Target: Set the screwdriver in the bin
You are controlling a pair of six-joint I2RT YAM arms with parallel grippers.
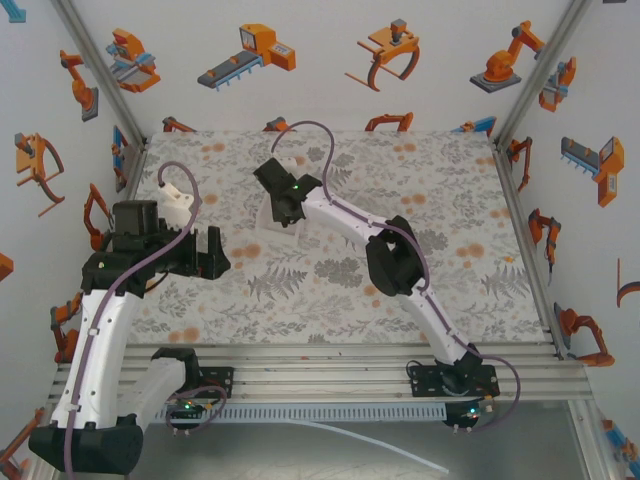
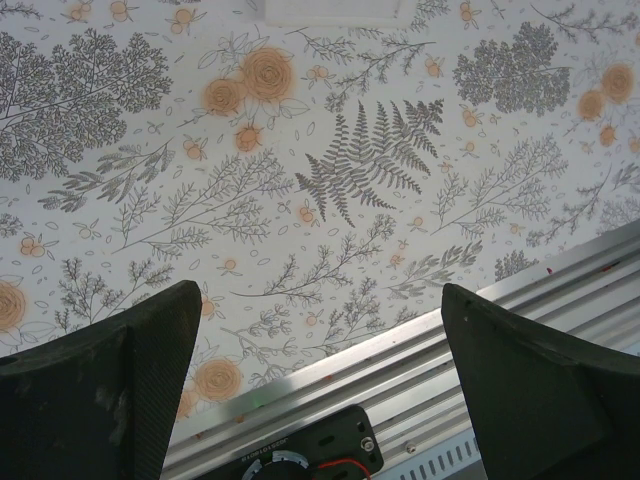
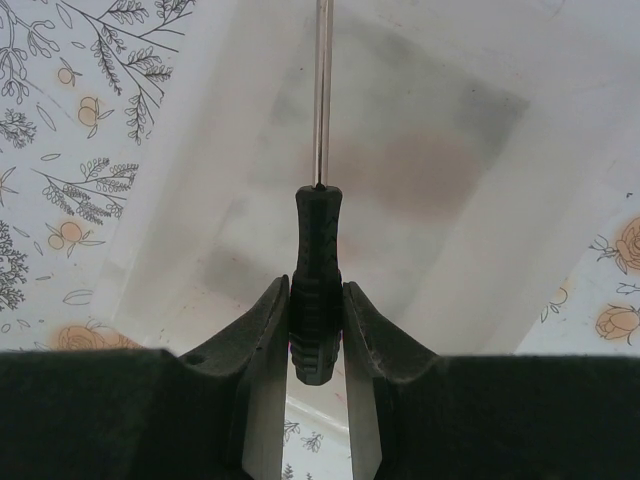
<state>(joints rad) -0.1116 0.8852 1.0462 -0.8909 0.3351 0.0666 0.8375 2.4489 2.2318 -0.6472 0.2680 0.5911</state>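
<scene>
Black screwdriver [image 3: 317,290]: handle clamped between right gripper [image 3: 317,320] fingers; shaft tip cut off at frame top.
White bin [image 3: 450,200]: directly behind screwdriver; edges cropped, contact unclear.
Left gripper [image 2: 320,295]: fingers apart above table [image 2: 300,150].

place: robot lab cell | cues: aluminium frame posts [image 1: 100,68], robot-print walls [image 1: 300,95], floral tabletop [image 1: 470,250]
</scene>
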